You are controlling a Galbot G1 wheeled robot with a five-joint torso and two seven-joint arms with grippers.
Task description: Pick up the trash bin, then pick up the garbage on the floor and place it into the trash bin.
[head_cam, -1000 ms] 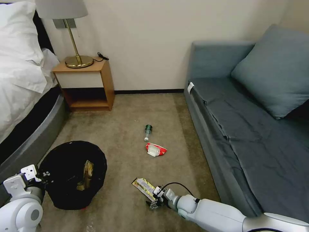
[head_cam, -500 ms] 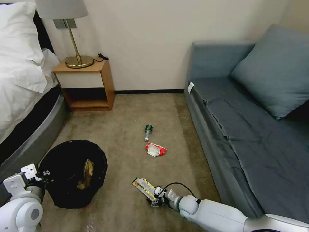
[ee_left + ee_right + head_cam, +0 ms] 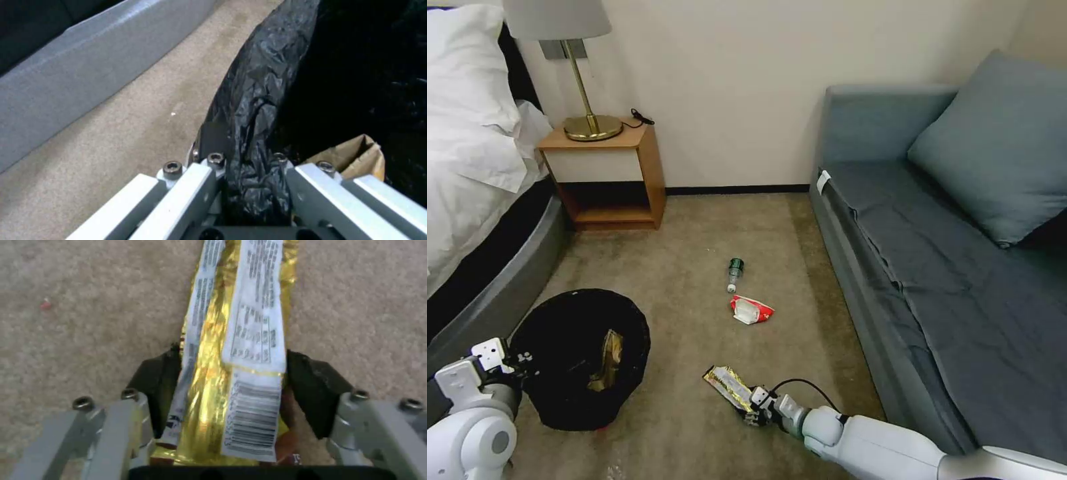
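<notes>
Head cam: high, looks fwd/down over carpet (image 3: 694,267). Left wrist cam: v. close along fingers at trash bin (image 3: 267,100) rim; shares bin w/ head view. Right wrist cam: close, obliquely down on snack wrapper (image 3: 236,350); shares wrapper, carpet w/ head view.
</notes>
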